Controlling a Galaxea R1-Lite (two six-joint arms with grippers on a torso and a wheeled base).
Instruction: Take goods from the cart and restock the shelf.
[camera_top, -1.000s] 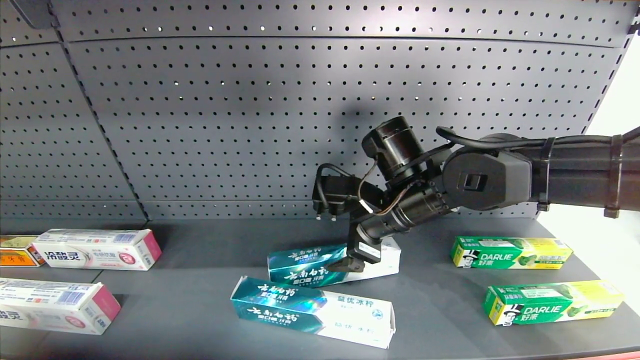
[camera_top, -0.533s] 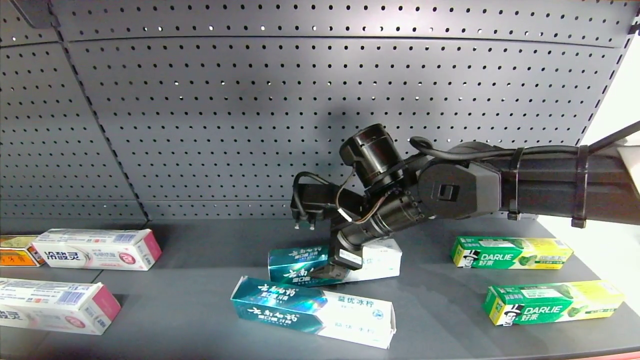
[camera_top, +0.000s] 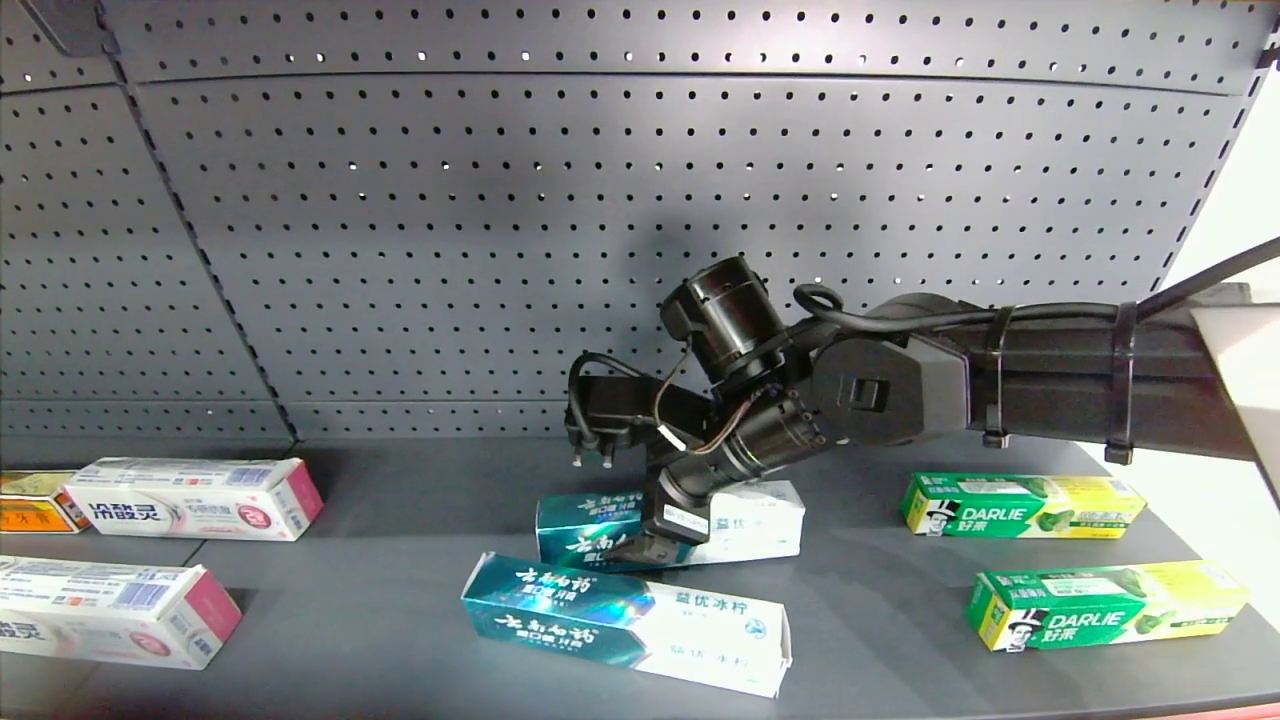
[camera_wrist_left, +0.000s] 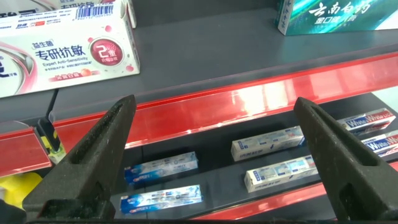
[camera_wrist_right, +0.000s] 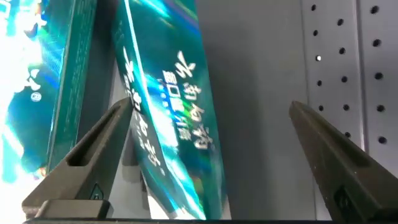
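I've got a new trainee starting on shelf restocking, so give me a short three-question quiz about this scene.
1. True or false: the left end effector is shut.
2. How many green boxes lie on the shelf?
3. Which box is the right end effector over? A: a pink-ended box. B: the rear teal box. C: the front teal box.
Key: 1 false, it is open; 2 two; 3 B.

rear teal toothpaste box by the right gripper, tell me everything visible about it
A long cardboard carton, glossy teal at one end, white at the other, lying on the grey shelf behind a matching box. The open right gripper sits over its middle; contact cannot be told.
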